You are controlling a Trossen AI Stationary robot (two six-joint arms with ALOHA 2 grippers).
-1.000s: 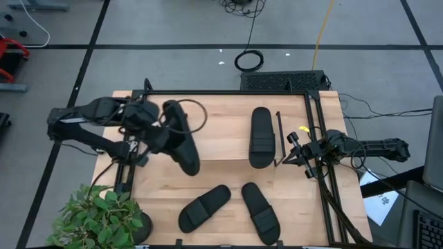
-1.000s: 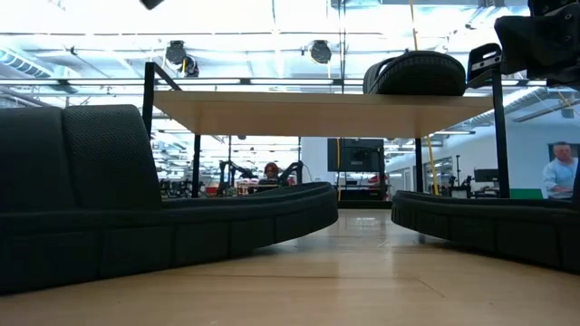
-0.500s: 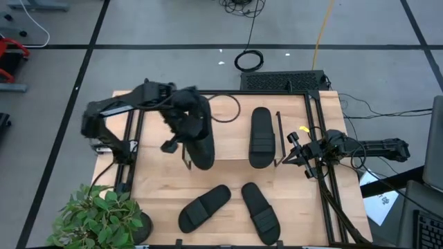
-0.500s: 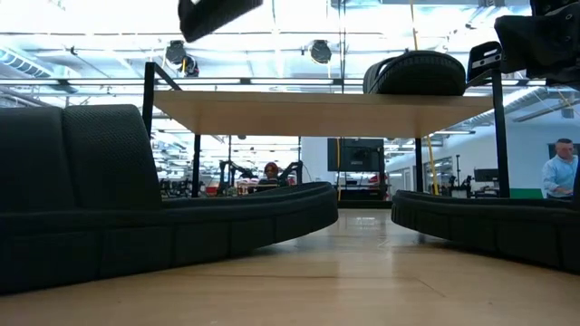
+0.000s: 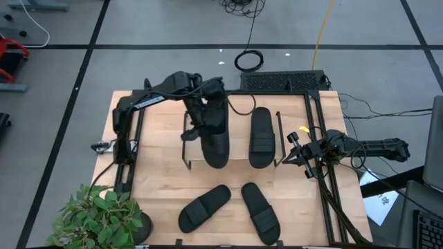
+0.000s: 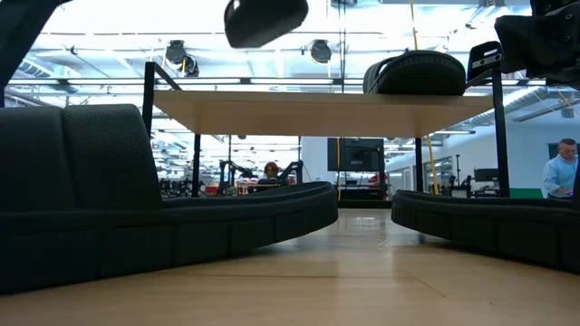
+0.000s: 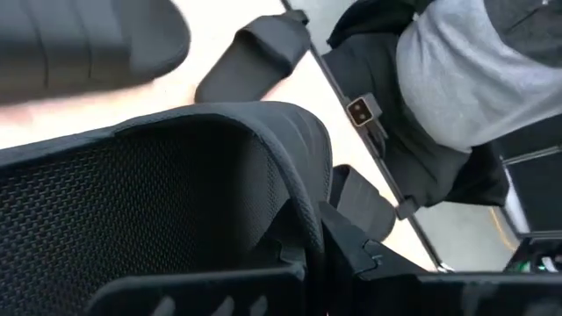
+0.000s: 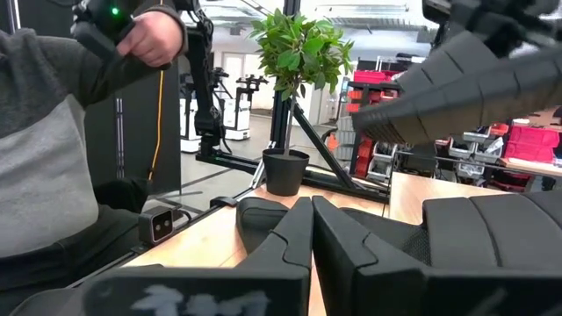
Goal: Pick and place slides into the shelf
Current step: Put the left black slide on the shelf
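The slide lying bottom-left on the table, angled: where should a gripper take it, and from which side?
Grip the angled slide across its ribbed strap, coming straight down from above. It lies flat, sole down, clear of the neighbouring slide, and the raised strap is probably the easiest part to pinch. The left gripper holds another slide.

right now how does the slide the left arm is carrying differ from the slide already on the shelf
The carried slide hangs in the air above the shelf, clamped in the left end effector; the shelved slide rests on the plank, touched by no end effector. The carried slide is over the shelf's left half, the shelved slide on its right half. Both are black, ribbed-strap slides lying roughly parallel.
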